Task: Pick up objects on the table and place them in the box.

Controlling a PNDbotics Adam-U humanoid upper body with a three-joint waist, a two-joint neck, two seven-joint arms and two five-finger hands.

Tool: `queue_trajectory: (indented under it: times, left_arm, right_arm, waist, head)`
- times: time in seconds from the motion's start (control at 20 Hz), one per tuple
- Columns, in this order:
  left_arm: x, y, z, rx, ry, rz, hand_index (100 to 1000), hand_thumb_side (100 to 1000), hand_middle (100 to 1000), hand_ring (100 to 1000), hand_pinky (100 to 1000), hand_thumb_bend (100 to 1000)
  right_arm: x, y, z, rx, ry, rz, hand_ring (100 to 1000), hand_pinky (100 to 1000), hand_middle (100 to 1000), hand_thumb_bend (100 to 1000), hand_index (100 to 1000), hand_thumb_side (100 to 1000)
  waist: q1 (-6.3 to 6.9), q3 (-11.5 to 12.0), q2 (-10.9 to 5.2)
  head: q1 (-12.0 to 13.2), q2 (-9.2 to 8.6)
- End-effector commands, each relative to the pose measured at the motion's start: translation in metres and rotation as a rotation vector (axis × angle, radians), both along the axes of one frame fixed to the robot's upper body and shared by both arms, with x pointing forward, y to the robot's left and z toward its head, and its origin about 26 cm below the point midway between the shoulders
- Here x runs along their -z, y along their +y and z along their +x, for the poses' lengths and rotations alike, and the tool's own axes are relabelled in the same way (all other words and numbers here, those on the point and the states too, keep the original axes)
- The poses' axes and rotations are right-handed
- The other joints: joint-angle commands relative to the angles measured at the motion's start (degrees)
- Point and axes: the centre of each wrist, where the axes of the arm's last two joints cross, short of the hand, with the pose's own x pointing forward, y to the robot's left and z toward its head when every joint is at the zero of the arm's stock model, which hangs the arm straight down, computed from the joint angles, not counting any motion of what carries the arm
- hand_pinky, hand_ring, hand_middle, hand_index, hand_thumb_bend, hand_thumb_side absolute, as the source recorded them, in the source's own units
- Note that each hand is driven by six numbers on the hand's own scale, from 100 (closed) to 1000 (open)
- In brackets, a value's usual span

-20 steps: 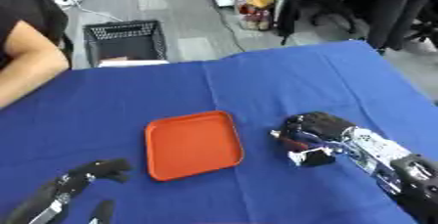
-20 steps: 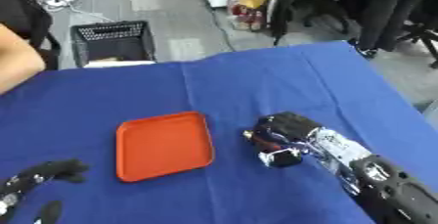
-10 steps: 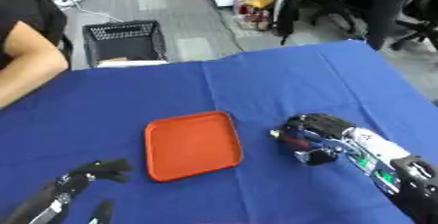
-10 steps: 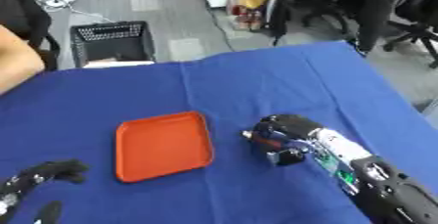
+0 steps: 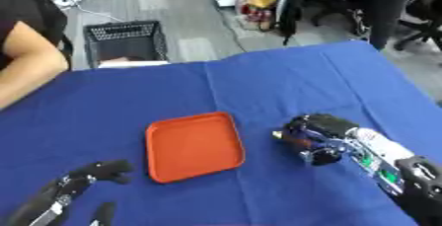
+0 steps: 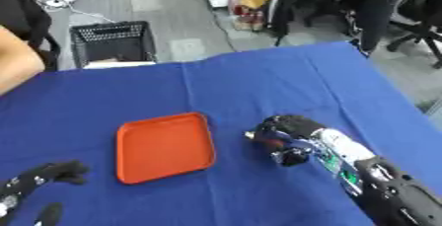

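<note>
My right hand [image 5: 321, 132] is low over the blue table, just right of the orange tray [image 5: 193, 146]. Its fingers are curled round a small thing [image 6: 271, 143] of which only a dark red patch and a pale tip toward the tray show. I cannot tell whether that thing rests on the cloth or is lifted. The tray lies flat with nothing in it. Down in the lower left corner, my left hand [image 5: 85, 175] hovers above the table with relaxed fingers and holds nothing.
A blue cloth [image 5: 285, 82] covers the table. Beyond the far edge stands a black wire basket [image 5: 125, 40] on the floor. A person's bare arm [image 5: 26, 57] shows at the upper left. Office chairs stand at the back right.
</note>
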Motion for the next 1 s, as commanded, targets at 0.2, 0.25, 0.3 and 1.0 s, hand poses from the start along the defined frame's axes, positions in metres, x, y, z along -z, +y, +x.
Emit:
queue_trajectory:
  times: [0.2, 0.25, 0.3, 1.0]
  left_arm:
    - [-0.0046, -0.001, -0.0002, 0.01, -0.015, -0.003, 1000, 723, 849, 760, 896, 100]
    - [-0.0045, -0.001, -0.0002, 0.01, -0.015, -0.002, 1000, 723, 849, 760, 896, 100]
    - [-0.0045, -0.001, -0.0002, 0.011, -0.015, -0.002, 1000, 723, 849, 760, 896, 100]
    - [-0.0045, -0.0011, 0.0, 0.013, -0.013, -0.002, 1000, 720, 849, 761, 897, 100]
  right_arm:
    - [-0.0034, -0.0079, -0.0029, 0.002, 0.007, -0.049, 752, 662, 762, 100, 872, 132]
    - [-0.0032, -0.0081, -0.0034, -0.001, 0.01, -0.056, 753, 663, 763, 100, 869, 133]
    - [-0.0029, -0.0084, -0.0038, -0.005, 0.015, -0.063, 754, 664, 764, 100, 866, 134]
    - [0.0021, -0.0108, -0.0067, 0.0, 0.014, -0.067, 749, 658, 753, 100, 748, 121]
  waist:
    - [0.07, -0.16, -0.47]
    - [0.05, -0.16, -0.48]
    - [0.03, -0.16, -0.49]
    - [-0.01, -0.19, -0.53]
  head:
    - [-0.37, -0.42]
    - [-0.36, -0.41]
    - [-0.36, -0.41]
    - [-0.28, -0.34]
